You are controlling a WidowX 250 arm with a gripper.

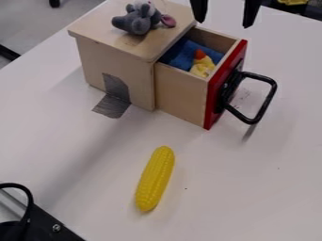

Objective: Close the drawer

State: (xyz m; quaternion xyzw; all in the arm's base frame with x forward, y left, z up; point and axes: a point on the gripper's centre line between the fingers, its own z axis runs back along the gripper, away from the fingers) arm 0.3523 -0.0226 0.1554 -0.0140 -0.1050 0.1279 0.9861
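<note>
Drawer stood out below the open gripper

The gripper (225, 10) hung at the camera view's top edge, its fingers spread wide with nothing between them. Below it in the view lay the drawer (180, 94), partly out of the box (113, 59). Its sliding line ran from the box rightward and slightly down the view; the red front (221, 87) crossed that line, and the handle (266, 104) jutted from its outer side.

That relation seemed to decide the move: the gripper was above the drawer's far side rather than squarely outside its front. It probably needed to come down beyond the handle, then push left and a little up the view. Coming down too near the box risked catching the drawer's rim.
</note>
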